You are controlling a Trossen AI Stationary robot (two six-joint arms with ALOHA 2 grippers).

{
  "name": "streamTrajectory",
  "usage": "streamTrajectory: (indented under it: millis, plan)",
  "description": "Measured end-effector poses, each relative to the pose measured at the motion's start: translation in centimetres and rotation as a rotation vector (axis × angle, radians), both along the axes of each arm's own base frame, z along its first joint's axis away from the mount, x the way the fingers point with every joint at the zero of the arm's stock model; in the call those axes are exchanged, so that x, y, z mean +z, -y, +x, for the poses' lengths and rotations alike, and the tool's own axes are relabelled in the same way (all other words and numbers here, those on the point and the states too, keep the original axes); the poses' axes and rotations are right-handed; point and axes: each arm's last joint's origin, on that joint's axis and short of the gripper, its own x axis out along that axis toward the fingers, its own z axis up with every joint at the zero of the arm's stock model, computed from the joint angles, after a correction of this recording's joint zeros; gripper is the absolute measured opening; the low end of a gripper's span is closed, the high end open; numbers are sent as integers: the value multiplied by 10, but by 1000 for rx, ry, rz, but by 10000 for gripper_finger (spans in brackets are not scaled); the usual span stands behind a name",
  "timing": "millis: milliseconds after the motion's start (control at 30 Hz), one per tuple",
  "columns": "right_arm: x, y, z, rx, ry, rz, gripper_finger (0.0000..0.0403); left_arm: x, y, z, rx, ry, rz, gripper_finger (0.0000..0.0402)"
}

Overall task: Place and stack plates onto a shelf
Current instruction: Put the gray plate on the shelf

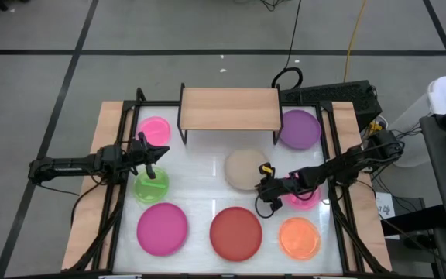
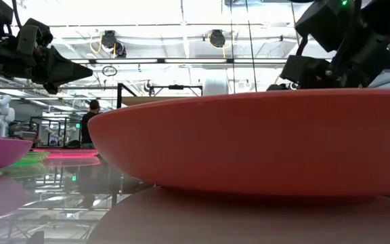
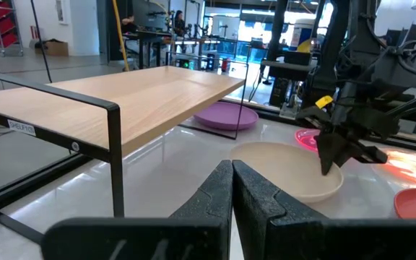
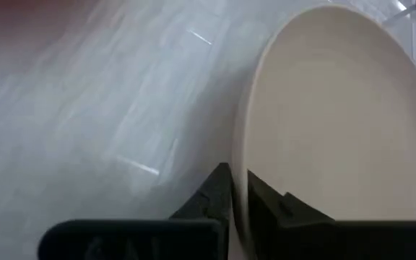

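The beige plate (image 1: 244, 167) lies flat on the white table in front of the light-wood shelf (image 1: 229, 108). My right gripper (image 1: 264, 189) is at the plate's near right rim and is shut on it, as the right wrist view shows (image 4: 238, 193). My left gripper (image 1: 158, 153) hovers shut (image 3: 232, 189) above the table's left side, just beyond the green plate (image 1: 152, 187), and touches nothing. The shelf board carries nothing. My right gripper pinches the beige plate's rim (image 4: 241, 155) on its near right side between the two fingers, one finger (image 4: 219, 189) outside the rim and one (image 4: 260, 195) over the plate's inner side. The fingers come slanting down from the table's right. The plate (image 3: 287, 170) still rests on the table.
Around it lie the small pink plate (image 1: 155, 129), the purple plate (image 1: 300, 129), the magenta plate (image 1: 162, 228), the red plate (image 1: 236, 233), the orange plate (image 1: 299, 238) and another pink plate (image 1: 305, 198) under the right arm. The shelf's black legs (image 3: 116, 155) stand beyond the beige plate.
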Motion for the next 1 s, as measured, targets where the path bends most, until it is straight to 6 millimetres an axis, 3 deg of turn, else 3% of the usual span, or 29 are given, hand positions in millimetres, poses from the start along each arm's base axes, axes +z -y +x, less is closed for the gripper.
streamTrajectory:
  millis: [233,400,533,700,1000]
  plan:
    - [19,-4,6,23,74,-7,3,0,0,0,-1,0,0,12]
    - [66,-9,19,50,361,8,2,0,0,0,0,2,0,12]
    - [91,-4,18,65,520,-97,1,0,0,0,0,4,0,12]
    - [116,31,16,-106,624,-300,1,0,0,0,0,5,0,12]
    - [144,116,31,-367,540,-360,1,0,0,0,0,5,0,12]
